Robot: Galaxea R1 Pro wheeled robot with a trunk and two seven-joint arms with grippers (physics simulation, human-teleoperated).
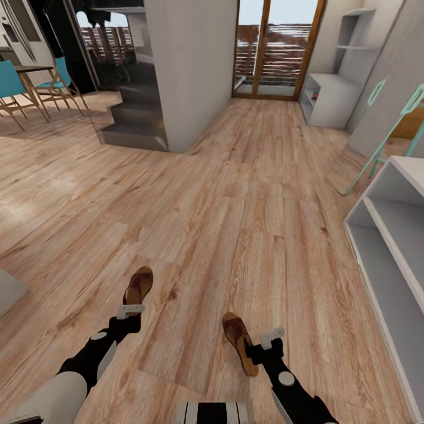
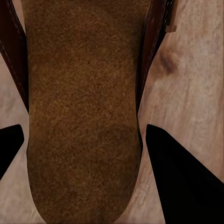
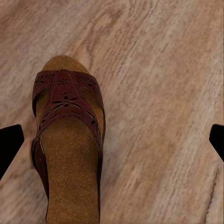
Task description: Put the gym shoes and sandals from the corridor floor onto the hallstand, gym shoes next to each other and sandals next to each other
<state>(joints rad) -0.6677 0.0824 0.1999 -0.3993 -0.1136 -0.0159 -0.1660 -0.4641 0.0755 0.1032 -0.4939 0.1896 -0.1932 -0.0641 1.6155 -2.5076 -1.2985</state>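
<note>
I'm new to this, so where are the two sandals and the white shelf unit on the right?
left sandal (image 1: 139, 285): head view, footbed.
right sandal (image 1: 238, 338): head view, strap.
white shelf unit (image 1: 393, 234): head view, shelf board.

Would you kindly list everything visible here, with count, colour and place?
sandals: 2, brown, on the floor, one at the left gripper, one by the right gripper
floor: light wood planks
white shelf unit: 1, at right
far white unit: 1, by the glazed doors
doors: wood-framed, far end
teal chairs: 2, far left
left gripper: fingers open, straddling a sandal
right gripper: fingers open
</note>
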